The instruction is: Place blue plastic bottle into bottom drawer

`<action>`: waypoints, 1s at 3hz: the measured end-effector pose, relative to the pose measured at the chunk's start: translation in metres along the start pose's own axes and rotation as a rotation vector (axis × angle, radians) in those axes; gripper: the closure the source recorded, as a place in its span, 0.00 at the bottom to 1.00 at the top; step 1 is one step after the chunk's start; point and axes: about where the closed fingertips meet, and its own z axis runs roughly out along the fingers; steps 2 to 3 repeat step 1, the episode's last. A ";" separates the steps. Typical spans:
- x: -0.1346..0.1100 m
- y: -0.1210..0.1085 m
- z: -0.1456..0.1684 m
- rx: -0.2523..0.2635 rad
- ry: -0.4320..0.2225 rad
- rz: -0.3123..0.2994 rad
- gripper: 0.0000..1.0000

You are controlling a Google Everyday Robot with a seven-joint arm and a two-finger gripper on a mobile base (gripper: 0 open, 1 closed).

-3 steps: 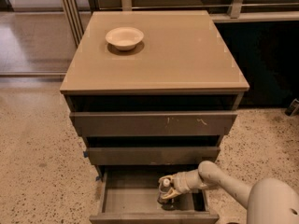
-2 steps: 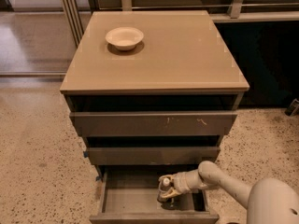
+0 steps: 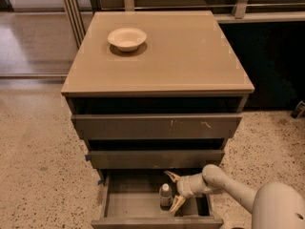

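Bottle (image 3: 165, 195) is observed upright on the grey floor of the bottom drawer (image 3: 131, 202), in its right half, white cap uppermost. The drawer is pulled well out. The middle drawer (image 3: 157, 159) and the scratched top drawer (image 3: 157, 126) above it are stepped out by less.

Change noted against the frames of a second back: the tool (image 3: 172, 190) was then drawn close about the bottle's upper part. Its fingers (image 3: 170, 176) are now seen spread wide, one tip behind the bottle and the other in front of it, toward the drawer front. The bottle's position is barely altered. This is read as a release: the bottle appears to be carried by the drawer floor alone, so the placement is judged essentially done.

Tool state: apart, nothing clamped. The bottle is bracketed between the tips; whether a tip grazes the label cannot be resolved. The arm (image 3: 228, 185) is reached in from the right, over the drawer's right wall.

Risk is judged to lie in the withdrawal. A light, tall bottle could be tipped if clipped by a fingertip, so a straight retreat up and to the right is considered safest.

Elsewhere: a cream bowl (image 3: 127, 38) is noted on the worktop (image 3: 190, 56), well apart from the drawer and not involved.
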 end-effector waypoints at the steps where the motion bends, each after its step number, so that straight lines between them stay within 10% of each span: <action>1: 0.000 0.000 0.000 0.000 0.000 0.000 0.00; 3: 0.000 0.000 0.000 0.000 0.000 0.000 0.00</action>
